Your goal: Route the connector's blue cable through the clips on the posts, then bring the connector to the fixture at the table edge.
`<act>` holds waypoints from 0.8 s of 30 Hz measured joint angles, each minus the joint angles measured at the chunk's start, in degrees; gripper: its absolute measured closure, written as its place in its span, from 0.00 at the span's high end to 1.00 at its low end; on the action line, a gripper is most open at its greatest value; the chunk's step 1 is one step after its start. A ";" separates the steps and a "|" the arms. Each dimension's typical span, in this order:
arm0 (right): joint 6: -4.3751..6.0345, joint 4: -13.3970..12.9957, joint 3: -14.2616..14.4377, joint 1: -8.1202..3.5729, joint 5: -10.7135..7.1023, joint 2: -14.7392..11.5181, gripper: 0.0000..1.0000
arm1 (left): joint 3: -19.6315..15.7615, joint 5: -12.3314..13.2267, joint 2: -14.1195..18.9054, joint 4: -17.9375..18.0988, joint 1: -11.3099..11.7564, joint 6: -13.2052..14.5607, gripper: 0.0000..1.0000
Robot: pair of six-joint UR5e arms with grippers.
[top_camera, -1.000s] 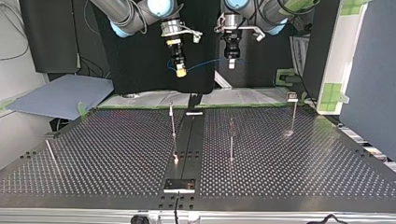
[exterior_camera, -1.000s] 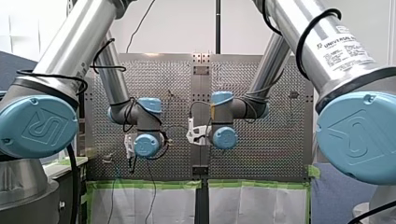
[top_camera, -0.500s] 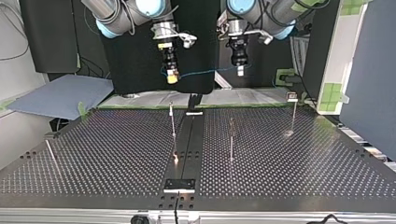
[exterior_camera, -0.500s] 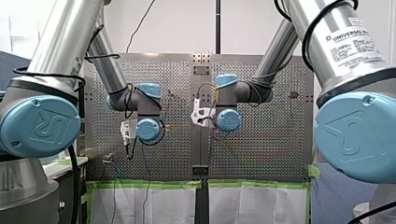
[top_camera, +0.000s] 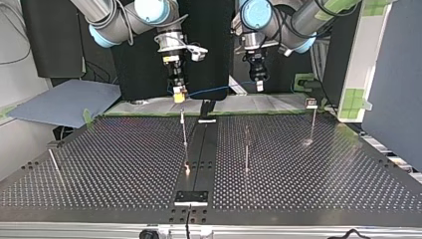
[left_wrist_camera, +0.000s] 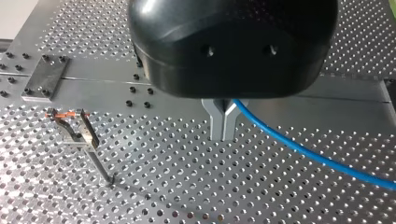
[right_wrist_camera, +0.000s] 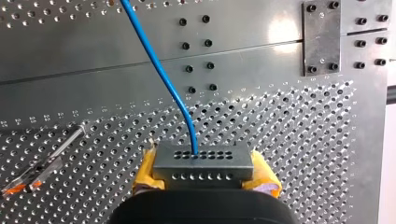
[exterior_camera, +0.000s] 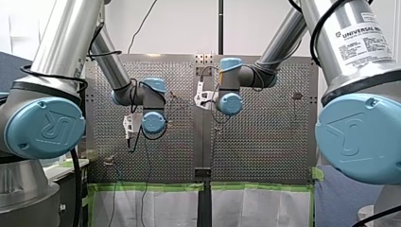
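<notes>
In the right wrist view the grey connector (right_wrist_camera: pixel 203 157) sits between yellow pads (right_wrist_camera: pixel 145 172), with my right gripper (right_wrist_camera: pixel 205 173) shut on it. The blue cable (right_wrist_camera: pixel 159 70) runs out of its face over the table. In the top view my right gripper (top_camera: pixel 178 92) hangs just above the clip of a thin post (top_camera: pixel 184 130). The blue cable (top_camera: pixel 214 90) spans across to my left gripper (top_camera: pixel 259 85). My left gripper (left_wrist_camera: pixel 223 129) has its metal fingers shut on the blue cable (left_wrist_camera: pixel 303 151), above the perforated plate, with a clip post (left_wrist_camera: pixel 77 135) off to one side.
Further posts stand on the table (top_camera: pixel 114 164): one near the middle (top_camera: pixel 246 147), one at the top view's right (top_camera: pixel 313 119), a leaning one at its left (top_camera: pixel 53 165). A dark fixture plate (top_camera: pixel 191 197) lies at the near table edge.
Both grippers have come down toward the table in the top view and spread apart. My right one moved left to above the post; my left one moved right. The cable stayed held.
</notes>
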 joint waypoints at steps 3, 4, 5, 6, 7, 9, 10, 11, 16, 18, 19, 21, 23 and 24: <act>-0.01 0.68 -0.44 -0.34 -0.31 0.00 0.00 | 1.07 0.37 0.01 -1.00 0.45 -0.12 0.00; -0.02 0.79 -0.51 -0.49 -0.42 0.00 0.00 | 1.51 0.45 0.02 -1.38 0.57 -0.19 0.00; -0.02 0.92 -0.57 -0.70 -0.54 0.00 0.00 | 1.82 0.49 0.01 -1.62 0.65 -0.23 0.00; -0.02 0.99 -0.61 -0.86 -0.60 0.01 0.00 | 2.11 0.53 0.01 -1.85 0.74 -0.26 0.00; -0.02 1.04 -0.64 -1.01 -0.65 0.03 0.00 | 2.53 0.62 0.01 -2.18 0.89 -0.27 0.00; -0.02 1.12 -0.75 -1.38 -0.77 0.05 0.00 | 3.21 0.75 0.01 -2.78 1.14 -0.26 0.00; -0.02 1.17 -0.83 -1.53 -0.81 0.07 0.00 | 3.68 0.78 0.02 -3.24 1.32 -0.25 0.00; 0.00 1.25 -0.96 -1.74 -0.86 0.11 0.00 | 4.03 0.78 0.02 -3.57 1.47 -0.25 0.00; 0.18 1.69 -1.93 -2.56 -1.32 0.50 0.00 | 5.84 0.68 0.02 -5.17 2.38 -0.21 0.00; 0.23 2.15 -2.59 -2.87 -1.50 0.90 0.00 | 6.40 0.58 0.02 -5.55 2.66 -0.21 0.00; 0.25 2.38 -2.89 -2.98 -1.59 1.10 0.00 | 6.75 0.54 0.02 -5.78 2.83 -0.23 0.00; 0.29 2.80 -3.61 -3.22 -1.82 1.54 0.00 | 7.21 0.50 0.02 -6.07 3.07 -0.27 0.00; 0.34 3.07 -4.24 -3.43 -2.04 1.81 0.00 | 7.70 0.48 0.02 -6.34 3.44 -0.31 0.00; 0.38 3.18 -4.51 -3.53 -2.14 1.88 0.00 | 7.92 0.47 0.02 -6.42 3.62 -0.31 0.00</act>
